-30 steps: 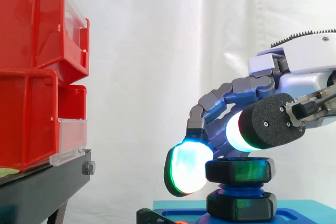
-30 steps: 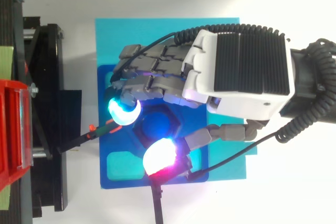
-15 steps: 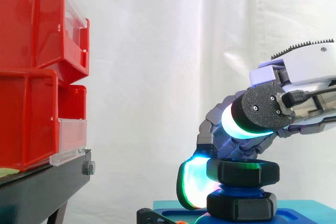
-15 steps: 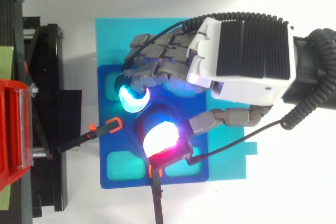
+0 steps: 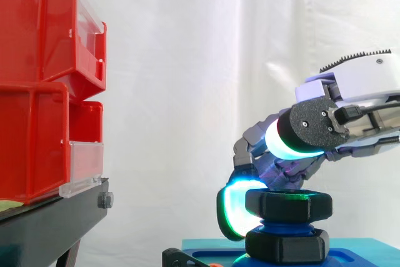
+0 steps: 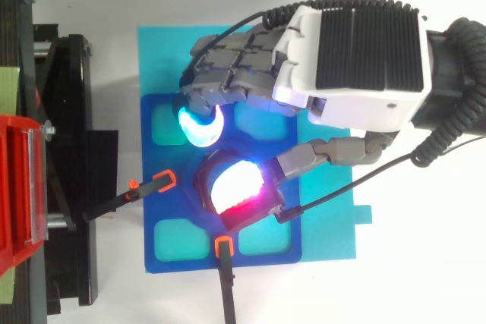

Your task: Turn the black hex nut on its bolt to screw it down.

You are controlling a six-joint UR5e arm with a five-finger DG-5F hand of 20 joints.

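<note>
The black hex nut (image 5: pixel 287 204) sits high on a blue threaded bolt (image 5: pixel 279 224), above a second black hex piece (image 5: pixel 286 246) at the bolt's foot. My hand (image 6: pixel 364 58) reaches in from the right with its fingers curled down over the nut. One cyan-green fingertip (image 5: pixel 233 212) presses against the nut's left side. The thumb (image 5: pixel 301 136) hovers just above the nut. In the top view the thumb's white-red pad (image 6: pixel 239 191) covers most of the nut (image 6: pixel 203 187), and the cyan fingertip (image 6: pixel 199 123) lies just beyond it.
The bolt stands in a dark blue fixture plate (image 6: pixel 175 252) on a cyan base (image 6: pixel 159 51). Two black clamps with orange tips (image 6: pixel 156 184) (image 6: pixel 224 246) hold the plate. Red bins (image 5: pixel 44 79) on a black stand (image 5: pixel 50 223) are at the left.
The glowing fingertip has shifted a little along the nut's left towards its far side. The thumb has swung from beside the nut to over it.
</note>
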